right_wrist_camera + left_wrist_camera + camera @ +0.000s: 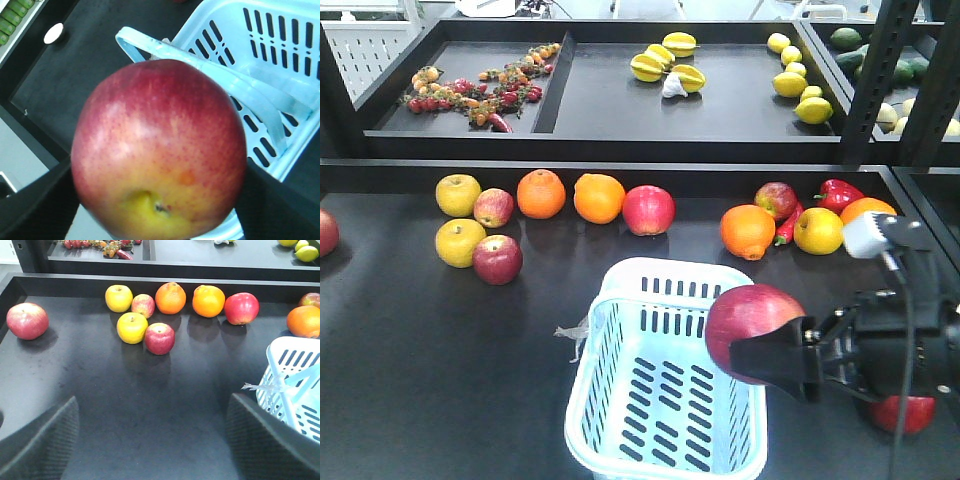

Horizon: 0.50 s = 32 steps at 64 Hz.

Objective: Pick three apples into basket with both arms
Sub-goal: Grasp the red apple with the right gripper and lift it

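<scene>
- The right hand [775,358] is clamped on a yellow-streaked red apple [748,322] and holds it raised over the right rim of the basket [665,266], probably so that letting go drops it inside rather than onto the surface [430,370].
- The basket stands between the two arms, likely within reach of both; its slotted bottom shows no fruit.
- The swing handle [250,95] runs just under the held apple, so a drop here could strike it.
- The left hand [152,445] hangs with its fingers spread and nothing between them. It faces the fruit row, seemingly ready for the dark apple [159,338] touching the yellow fruit [132,327].
</scene>
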Motion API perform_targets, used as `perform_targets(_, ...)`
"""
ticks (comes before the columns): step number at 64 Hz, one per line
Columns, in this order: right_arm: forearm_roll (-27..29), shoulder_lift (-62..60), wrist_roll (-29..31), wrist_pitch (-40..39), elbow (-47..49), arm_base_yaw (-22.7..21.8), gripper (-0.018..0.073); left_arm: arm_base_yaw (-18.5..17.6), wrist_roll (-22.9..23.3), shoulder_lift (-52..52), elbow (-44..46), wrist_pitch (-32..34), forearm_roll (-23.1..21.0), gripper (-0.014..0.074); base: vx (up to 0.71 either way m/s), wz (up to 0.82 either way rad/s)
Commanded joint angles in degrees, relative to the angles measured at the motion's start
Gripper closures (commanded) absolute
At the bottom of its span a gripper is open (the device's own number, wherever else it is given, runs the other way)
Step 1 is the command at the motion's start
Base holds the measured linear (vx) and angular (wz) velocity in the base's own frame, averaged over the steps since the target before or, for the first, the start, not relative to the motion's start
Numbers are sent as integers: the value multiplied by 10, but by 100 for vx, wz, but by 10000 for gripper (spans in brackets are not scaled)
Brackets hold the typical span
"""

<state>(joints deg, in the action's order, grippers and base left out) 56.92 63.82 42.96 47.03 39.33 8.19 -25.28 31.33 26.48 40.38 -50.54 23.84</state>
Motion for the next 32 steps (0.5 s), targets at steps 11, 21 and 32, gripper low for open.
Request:
perform_targets(11,50,56,28,2,16,0,160,1,3,5,13,31,11,27,0,0)
perform_targets(21,50,77,40,4,16,0,160,1,3,5,13,31,11,27,0,0)
perform_targets(32,47,83,68,-3,16,0,160,1,3,5,13,31,11,27,0,0)
